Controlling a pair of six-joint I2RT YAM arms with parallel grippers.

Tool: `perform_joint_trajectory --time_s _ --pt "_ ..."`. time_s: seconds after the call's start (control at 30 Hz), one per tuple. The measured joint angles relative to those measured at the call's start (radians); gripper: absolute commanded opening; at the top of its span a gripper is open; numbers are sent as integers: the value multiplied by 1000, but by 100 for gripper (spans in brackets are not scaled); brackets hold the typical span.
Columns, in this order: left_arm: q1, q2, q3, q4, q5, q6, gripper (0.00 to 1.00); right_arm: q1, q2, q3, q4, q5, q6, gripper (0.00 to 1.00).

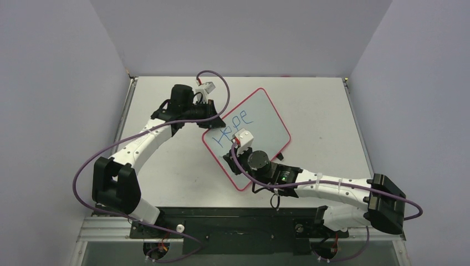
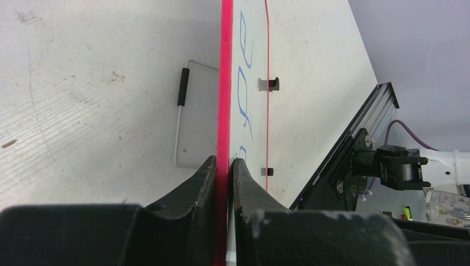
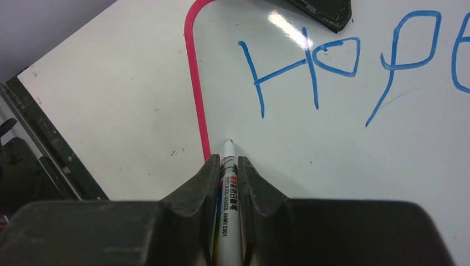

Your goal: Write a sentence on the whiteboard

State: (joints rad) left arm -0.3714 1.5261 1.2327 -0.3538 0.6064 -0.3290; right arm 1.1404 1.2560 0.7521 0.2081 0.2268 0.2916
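The whiteboard (image 1: 270, 128), a flat glossy white rectangle with rounded corners and a thin red-pink rim, lies near the middle of the pale grey tabletop (image 1: 327, 105). It is turned diagonally, so one corner points toward the far edge and another toward the near edge, where the arms are bolted.

Of the sentence (image 3: 338, 66), one word is on the board: "Hope", in blue hand-drawn marker strokes, running along the upper part of the surface. Below it the board is bare white, so I judge the task to be in its early part. The first word is done, and the remaining words and lines are left to write.

The right gripper (image 3: 227, 160) has its two dark fingers pressed together around a slim white marker (image 3: 227, 199) with printed lettering on its barrel. The marker's tip sits just below the "H", close to the board's rim, a likely place to start a second line. Whether the tip touches the surface I cannot tell.

The left gripper (image 2: 224, 162) is clamped on the board's red-pink rim at the corner nearest the tabletop's left edge, apparently steadying it. A thin wire loop (image 2: 178, 124) with a black sleeve shows just beside that rim.
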Motion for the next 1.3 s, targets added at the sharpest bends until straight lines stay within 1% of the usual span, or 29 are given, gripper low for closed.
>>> perform_joint_trajectory --time_s 0.8,1.3 --pt "0 -8 -10 13 0 18 0 2 16 -3 15 54 11 0" --pt "0 -8 -11 14 7 28 0 26 -11 -65 4 55 11 0"
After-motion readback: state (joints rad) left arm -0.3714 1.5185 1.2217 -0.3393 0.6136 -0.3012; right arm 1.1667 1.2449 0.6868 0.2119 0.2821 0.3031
